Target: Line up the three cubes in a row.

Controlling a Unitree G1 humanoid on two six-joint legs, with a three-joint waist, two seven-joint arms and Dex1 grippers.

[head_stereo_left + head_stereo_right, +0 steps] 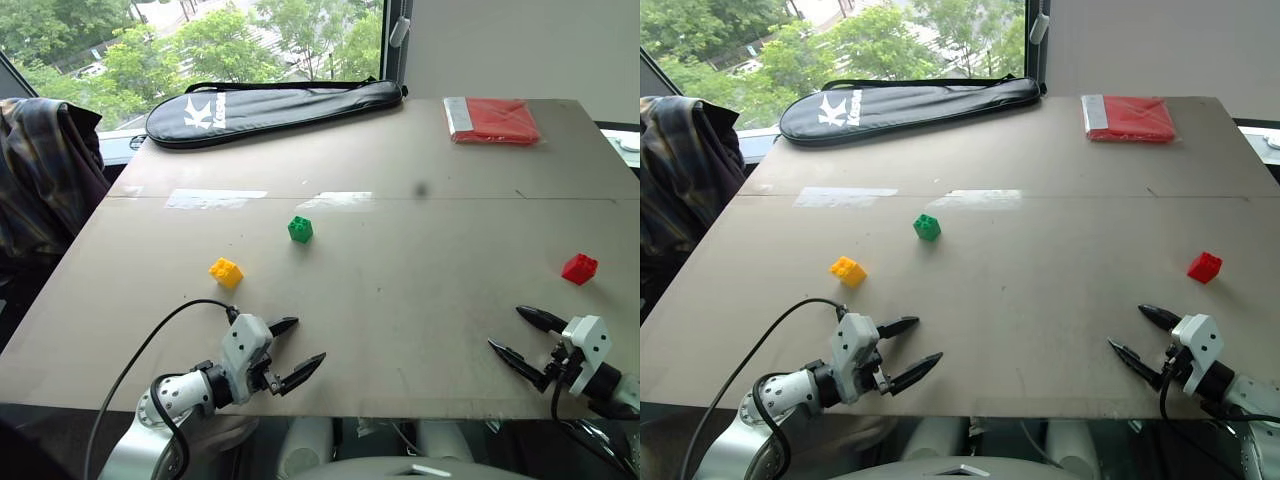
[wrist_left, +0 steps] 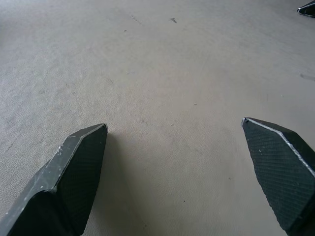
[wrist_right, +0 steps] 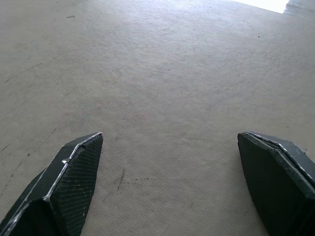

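A: Cubes first: the green cube (image 1: 300,229) sits a little left of the frame's middle, the yellow cube (image 1: 226,272) lower and further left of it, and the red cube (image 1: 579,268) far off at the right edge, about level with the yellow one. All three rest on the worktop (image 1: 400,300), well apart from one another, in no row.

B: And the claws?

A: The left claw (image 1: 296,350) is at the lower left of the frame, near the front edge of the worktop, below and to the right of the yellow cube. Its two black fingers are spread wide with nothing between them; the left wrist view has bare worktop between the fingertips (image 2: 81,162). The right claw (image 1: 522,337) is at the lower right, below and a little left of the red cube, also spread wide and empty. Neither touches a cube.

B: Anything else up there?

A: A black racket bag (image 1: 270,108) lies along the far edge at the upper left. A flat red packet (image 1: 492,120) lies at the upper right. Two pale strips of tape (image 1: 215,199) cross the worktop's seam above the green cube. Dark patterned cloth (image 1: 40,170) hangs at the left edge.
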